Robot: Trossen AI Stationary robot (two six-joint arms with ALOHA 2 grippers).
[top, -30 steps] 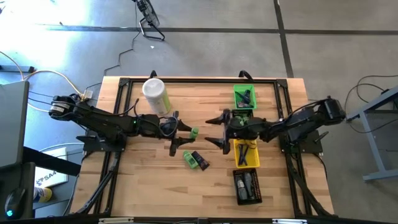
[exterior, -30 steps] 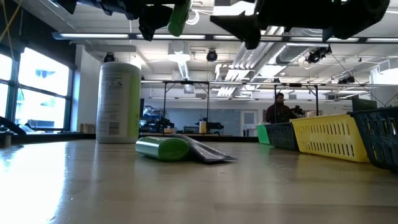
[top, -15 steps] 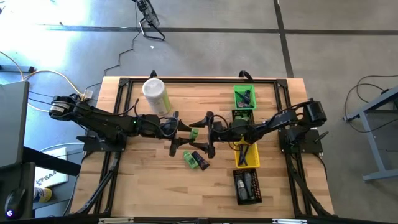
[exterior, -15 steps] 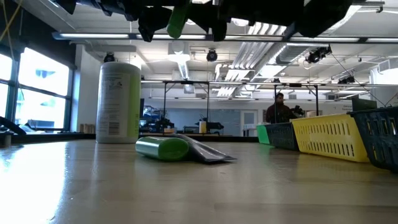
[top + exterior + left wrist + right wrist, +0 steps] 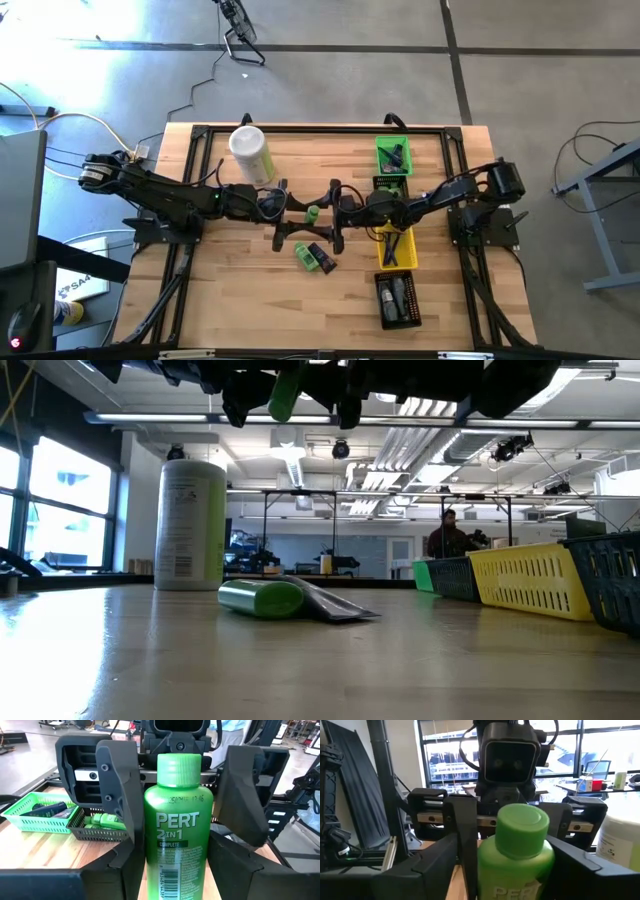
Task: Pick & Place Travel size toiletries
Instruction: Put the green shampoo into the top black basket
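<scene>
A bright green mini bottle [image 5: 177,820] hangs upright above the middle of the table [image 5: 312,213], with my left gripper [image 5: 298,215] shut on it. Its ribbed cap [image 5: 522,827] points up. My right gripper [image 5: 332,213] faces it from the table's right, open, one finger on either side of the cap end, with small gaps showing in the left wrist view. On the table below lie another green bottle [image 5: 305,257] and a dark tube [image 5: 322,258], both on their sides. My left gripper pinches the bottle's lower body [image 5: 172,880] between its two fingers, one on each side. The fingers come level from the table's left and run across the bottle. The bottle is lifted clear of the table, upright with its cap at the top.
The large pale-green canister [image 5: 250,152] stands at the far left. Along the right side sit a green bin [image 5: 380,150], a yellow bin [image 5: 411,255] and a black bin [image 5: 380,300], each with items inside. Bare wood lies at the near left.
My right gripper has moved toward the table's left, from above the bins to the bottle held by my left gripper, and now straddles its cap end. The left gripper and the bottle have stayed where they were.
</scene>
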